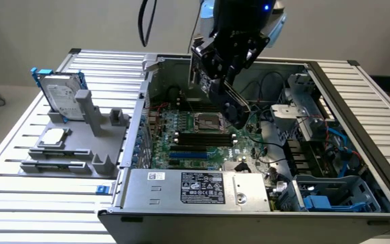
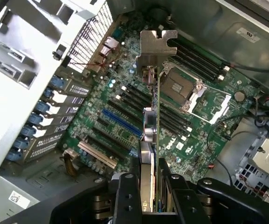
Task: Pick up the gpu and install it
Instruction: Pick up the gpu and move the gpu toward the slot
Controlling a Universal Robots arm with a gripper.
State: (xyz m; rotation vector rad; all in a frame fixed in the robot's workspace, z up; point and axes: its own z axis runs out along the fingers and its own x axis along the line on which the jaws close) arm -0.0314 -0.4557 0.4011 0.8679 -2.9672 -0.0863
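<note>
White DELL logo [image 2: 173, 145] on mobo [image 2: 101, 122]; PSU label [image 1: 202, 186] print too small to read.

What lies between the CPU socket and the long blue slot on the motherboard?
A row of long black memory slots lies between the CPU socket and the blue slot; the exterior view shows this.
</note>
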